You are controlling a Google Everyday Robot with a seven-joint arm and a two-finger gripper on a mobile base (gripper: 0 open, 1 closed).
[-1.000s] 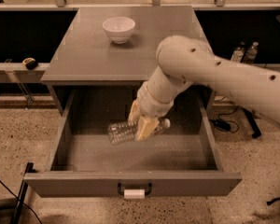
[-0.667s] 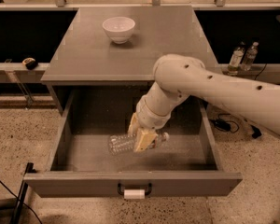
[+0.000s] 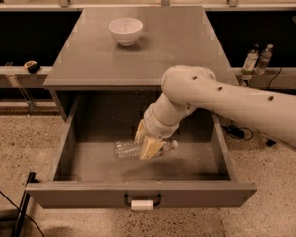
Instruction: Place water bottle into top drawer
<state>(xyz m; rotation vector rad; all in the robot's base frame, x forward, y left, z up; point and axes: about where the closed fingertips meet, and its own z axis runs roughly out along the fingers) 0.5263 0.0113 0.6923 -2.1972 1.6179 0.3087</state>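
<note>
Gripper (image 3: 142,147) is down inside the open drawer (image 3: 138,193), roughly mid-width and a bit right of centre, with the white arm (image 3: 222,98) coming in from the right over the drawer's right wall. Its two tan fingers (image 3: 149,147) sit either side of the water bottle (image 3: 124,150) and are clamped on it around the middle. The bottle lies on its side, long axis running left-right. The clear ribbed body sticks out to the left of the fingers and the cap end pokes out to the right. It's low in the drawer, over the middle of the floor and away from all four walls. There's a shadow on the floor below and to the right of it; can't tell if it's resting on the floor or just off it. The drawer is pulled fully out toward the camera, with a black handle (image 3: 126,199) and a white tag (image 3: 141,205) centred on the front panel. Nothing else is visible inside it. A white bowl (image 3: 126,30) sits upright on the tabletop (image 3: 172,43), left of centre near the back, well apart from the arm. Two small bottles (image 3: 250,60) stand side by side on the ledge to the right of the table.
</note>
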